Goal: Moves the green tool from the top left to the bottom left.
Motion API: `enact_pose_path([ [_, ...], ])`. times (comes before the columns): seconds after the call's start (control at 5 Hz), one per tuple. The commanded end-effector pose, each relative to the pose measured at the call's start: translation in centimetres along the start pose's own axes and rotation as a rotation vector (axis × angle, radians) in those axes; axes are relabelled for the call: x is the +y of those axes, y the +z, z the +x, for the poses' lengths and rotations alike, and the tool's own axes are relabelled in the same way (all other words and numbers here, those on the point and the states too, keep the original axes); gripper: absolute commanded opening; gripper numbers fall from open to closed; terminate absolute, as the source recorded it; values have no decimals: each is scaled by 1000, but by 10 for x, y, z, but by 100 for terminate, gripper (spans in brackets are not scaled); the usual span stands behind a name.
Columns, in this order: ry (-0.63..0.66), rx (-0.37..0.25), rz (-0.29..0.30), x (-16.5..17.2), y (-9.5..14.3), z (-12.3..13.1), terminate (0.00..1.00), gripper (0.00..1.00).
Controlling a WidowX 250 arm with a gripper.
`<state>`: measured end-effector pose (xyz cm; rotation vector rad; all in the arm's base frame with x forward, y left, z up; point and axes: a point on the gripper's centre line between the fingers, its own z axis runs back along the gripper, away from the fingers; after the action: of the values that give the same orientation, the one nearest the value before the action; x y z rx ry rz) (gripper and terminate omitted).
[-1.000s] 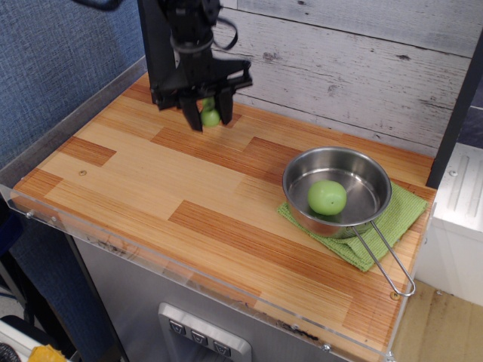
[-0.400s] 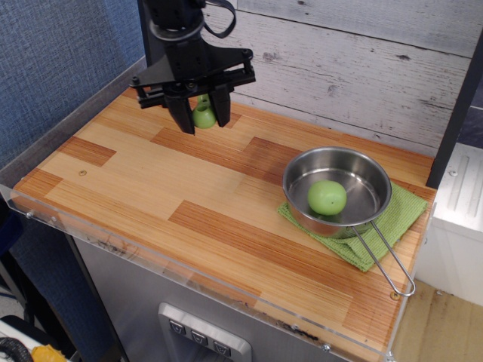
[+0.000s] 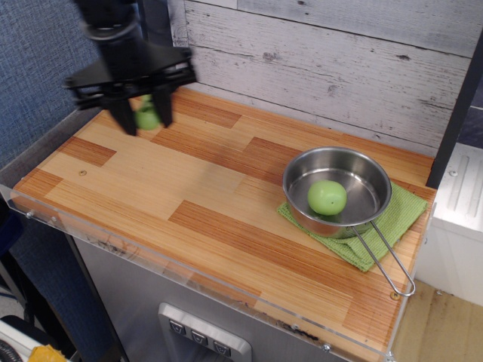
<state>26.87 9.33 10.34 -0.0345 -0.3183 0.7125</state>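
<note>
On your desk (image 3: pixel 189 188), the steel pan (image 3: pixel 337 190) sits on a green cloth (image 3: pixel 392 219) at the right, holding 1 green ball (image 3: pixel 327 197). Farther back at the left, your end effector (image 3: pixel 143 115) hangs above the surface, clamped on the green tool (image 3: pixel 147 117).

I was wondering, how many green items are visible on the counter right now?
3: the green tool held between the end effector fingers at back left, the green ball inside the pan, and the green cloth under it.
</note>
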Motion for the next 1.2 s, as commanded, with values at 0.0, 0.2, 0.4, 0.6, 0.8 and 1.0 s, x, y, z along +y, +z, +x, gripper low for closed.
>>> enact_pose_path([
  [0.0, 64, -39, 25, 48, -2, 16, 0, 0],
  [0.2, 90, -24, 30, 60, -18, 20, 0, 0],
  [0.4, 86, -2, 44, 71, -33, 22, 0, 0],
  [0.6, 95, 12, 62, 83, -49, 23, 0, 0],
  [0.8, 89, 5, 76, 88, -63, 32, 0, 0],
  [1.0, 78, 3, 86, 88, -72, 38, 0, 0],
])
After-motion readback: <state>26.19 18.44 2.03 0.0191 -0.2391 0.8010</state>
